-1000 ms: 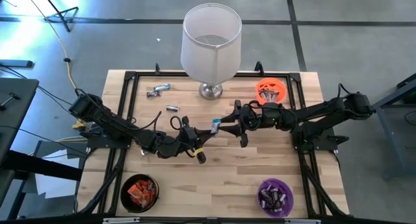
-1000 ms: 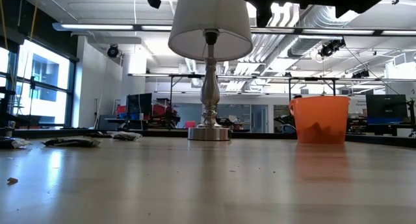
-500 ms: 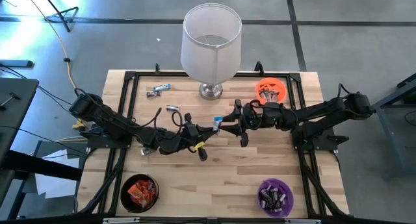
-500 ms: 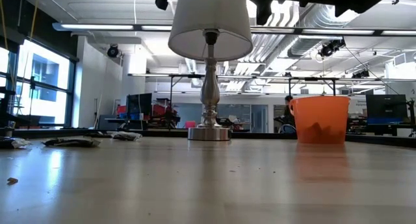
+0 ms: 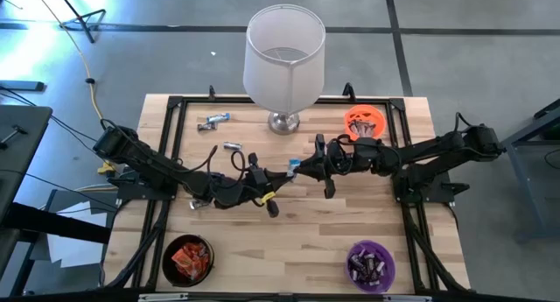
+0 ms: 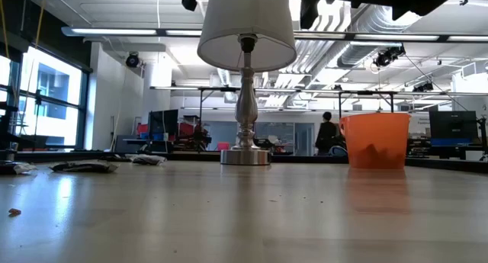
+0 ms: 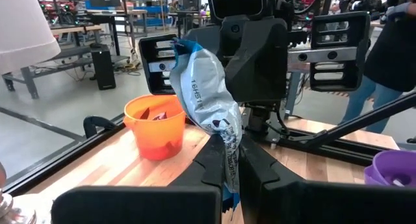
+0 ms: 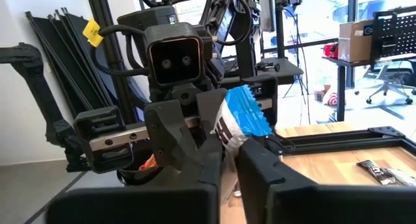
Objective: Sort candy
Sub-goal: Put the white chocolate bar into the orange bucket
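Mid-air handoff over the table [image 5: 350, 232]

Left gripper [image 7: 233, 160] and right gripper [image 8: 229, 149] both look clamped on one silvery-blue candy [image 7: 207, 97] — hard to be sure from above.

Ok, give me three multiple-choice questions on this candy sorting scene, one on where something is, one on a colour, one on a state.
1. Where does the lamp stand?
A. between the black and purple bowls
B. at the table's far edge, left of the orange bowl
C. on the floor

2. What colour is the wrapper of the candy held up between the arms?
A. silvery blue-white
B. orange-red
C. dark brown

3. How is that candy held?
A. lying loose on the table
B. by the left end effector alone
C. pinched at once by the left end effector and the right end effector

Key: 1 B, the high view shows the lamp base beside the orange bowl at the far edge. 2 A, both wrist views show a silver wrapper with blue ends. 3 C, each wrist view shows its own fingers shut on one end of the wrapper.
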